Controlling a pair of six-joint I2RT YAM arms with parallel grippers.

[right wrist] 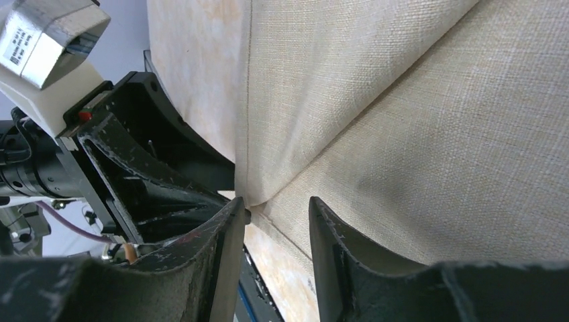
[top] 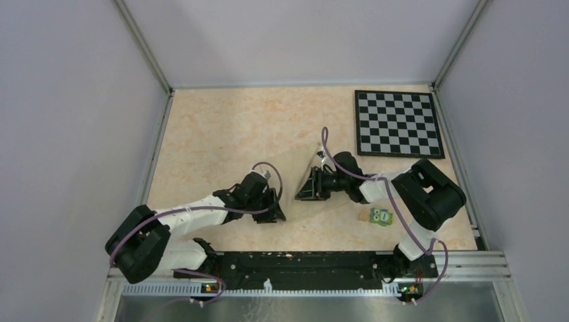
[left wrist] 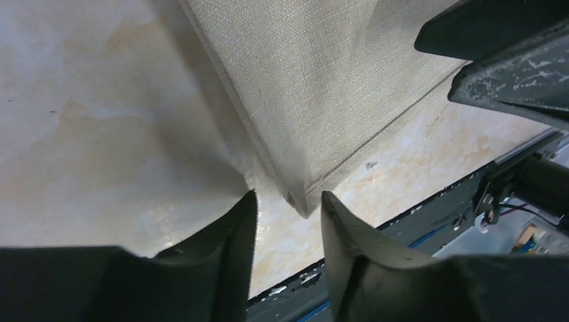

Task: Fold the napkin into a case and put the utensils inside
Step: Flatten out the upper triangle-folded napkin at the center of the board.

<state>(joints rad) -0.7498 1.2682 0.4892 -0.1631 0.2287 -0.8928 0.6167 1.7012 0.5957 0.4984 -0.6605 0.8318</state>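
Napkin (left wrist: 322, 80) corner lies between tips of the half-open left tool (left wrist: 288, 196), while the half-open right tool (right wrist: 275, 204) touches its fold.

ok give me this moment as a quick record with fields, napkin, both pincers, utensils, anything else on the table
napkin: beige cloth on the table between the two arms, with a folded layer showing
left pincer: open, a napkin corner lying between its fingertips, not pinched
right pincer: open, at a folded edge of the napkin
utensils: none in view
other: chessboard at the far right; green block by the right arm
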